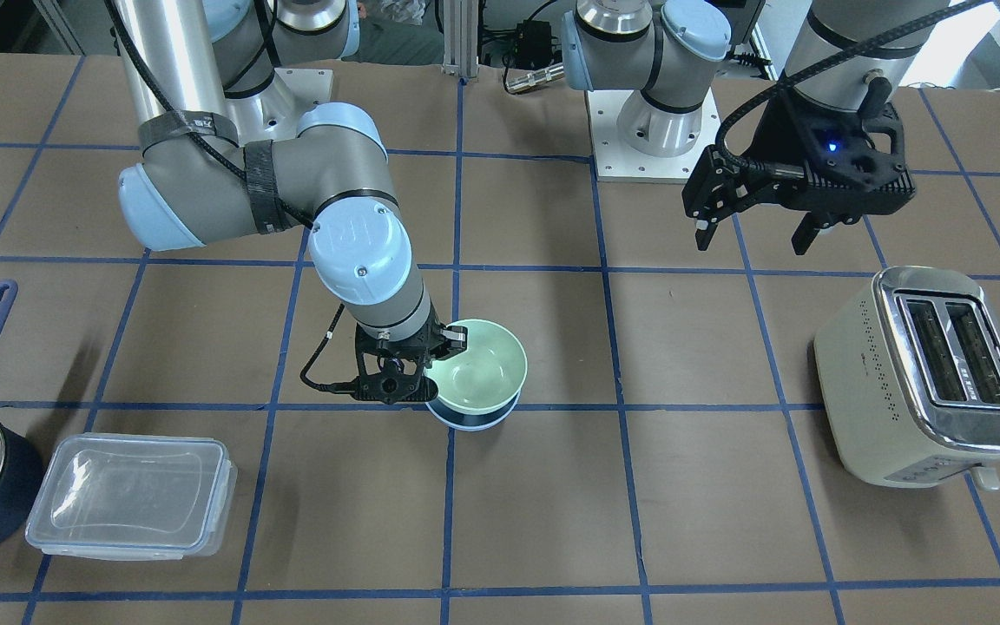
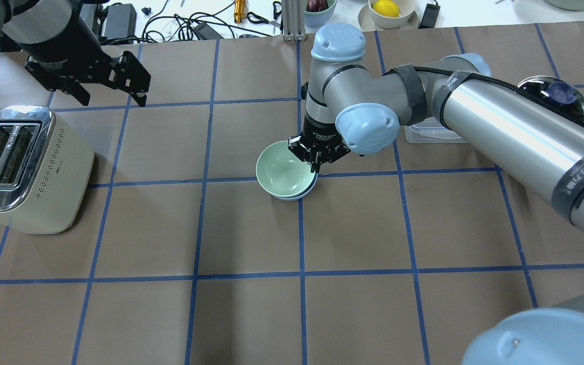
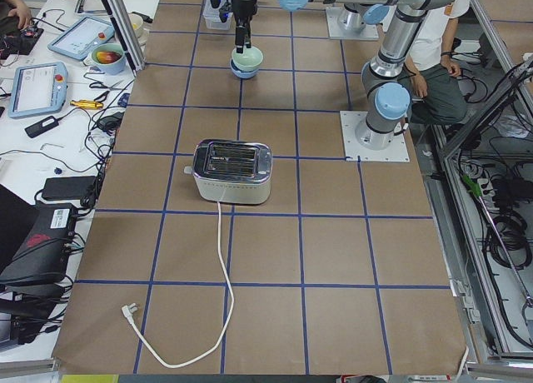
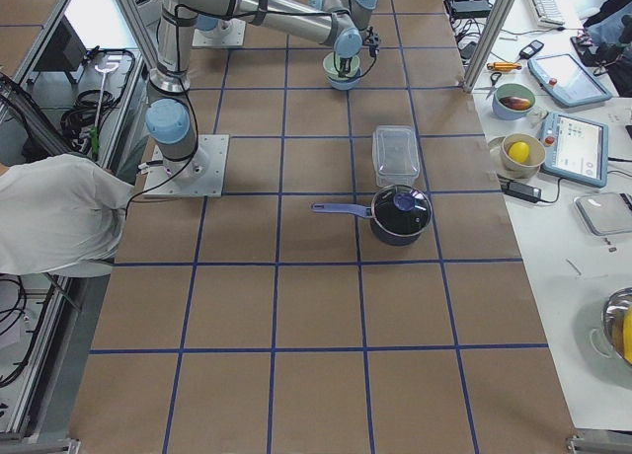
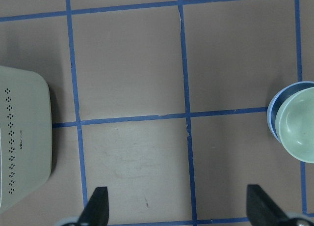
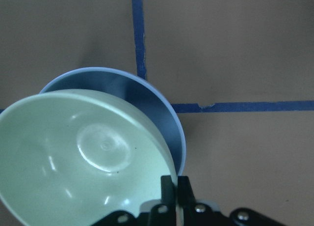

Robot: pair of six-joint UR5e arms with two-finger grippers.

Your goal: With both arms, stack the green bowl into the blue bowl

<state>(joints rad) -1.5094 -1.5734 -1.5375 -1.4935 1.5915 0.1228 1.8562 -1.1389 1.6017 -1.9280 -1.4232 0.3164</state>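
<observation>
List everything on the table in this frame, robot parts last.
table: one, brown with blue grid lines, under everything.
green bowl: one, pale mint, centre, tilted inside the blue bowl.
blue bowl: one, light blue, beneath the green bowl.
toaster: one, cream and chrome, robot's left side.
container: one, clear, lidded, robot's right side.
saucepan: one, navy, lidded, beside the container.
left gripper: one, black, fingers open, raised near the toaster.
right gripper: one, black, fingers shut on the green bowl's rim.
</observation>
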